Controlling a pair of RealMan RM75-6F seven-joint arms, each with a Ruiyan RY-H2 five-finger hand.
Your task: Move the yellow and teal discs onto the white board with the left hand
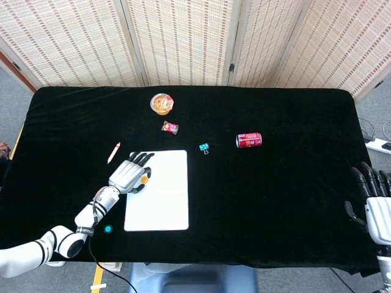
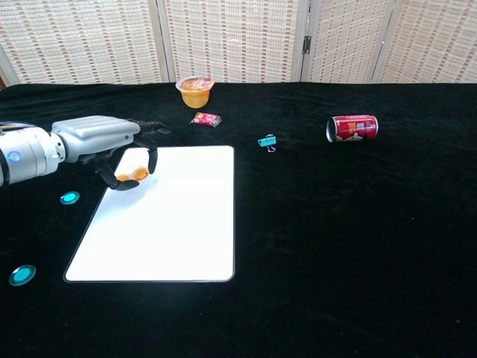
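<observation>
Orange-filled cup [image 1: 162,103] sitting near the far edge of the black-clothed surface [image 1: 293,183]. Small red wrapped candy [image 1: 170,127] lying just in front of it. Teal binder clip [image 1: 204,148] resting mid-surface. Red can [image 1: 248,140] lying on its side. White pen [image 1: 113,152] lying tilted toward the left.

A long table draped in black cloth [image 1: 275,201] fills most of both views, lit evenly with no strong shadows. Behind its far edge stands a folding screen of pale woven-reed panels [image 1: 183,43] in light frames, joined by a dark hinge [image 1: 231,67]. Grey floor [image 1: 15,101] shows at either end of the table, with a white power strip [image 1: 380,145] and its cable lying on it at the right.
</observation>
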